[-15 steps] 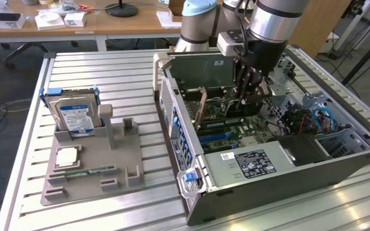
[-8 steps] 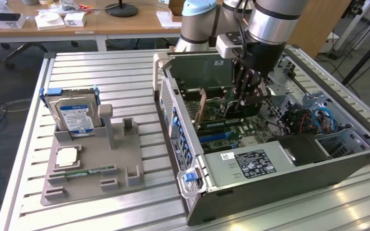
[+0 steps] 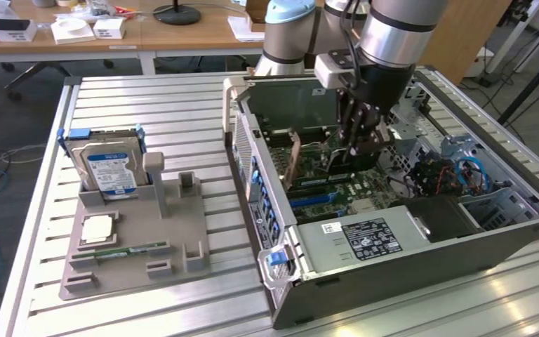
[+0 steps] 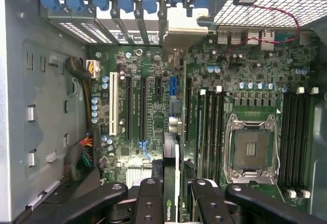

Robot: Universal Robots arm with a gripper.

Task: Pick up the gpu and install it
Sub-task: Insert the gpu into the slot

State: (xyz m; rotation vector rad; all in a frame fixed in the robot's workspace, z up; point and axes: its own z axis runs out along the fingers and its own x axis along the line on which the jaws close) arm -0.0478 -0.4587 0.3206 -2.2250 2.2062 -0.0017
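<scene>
The black fingers (image 4: 150,196) of the gripper (image 4: 173,187) are clenched on the gpu (image 4: 169,209), a thin black expansion card seen edge-on, with a pale logo on its face. The card hangs inside the open grey metal computer case (image 3: 420,260), close over the dark expansion slots of the green motherboard (image 4: 153,106), between a long white slot (image 4: 113,104) and the silver CPU socket (image 4: 253,150). Whether its edge touches a slot cannot be told.

In the exterior view the silver-and-black robot arm (image 3: 391,35) stands in the upper right of the frame, reaching into the case. The case occupies the centre and right of a slatted aluminium table (image 3: 157,98). At the left of the frame a grey plastic fixture (image 3: 180,235) holds an upright silver hard drive with a blue-white label (image 3: 110,168) and a narrow green memory stick (image 3: 124,249).
</scene>
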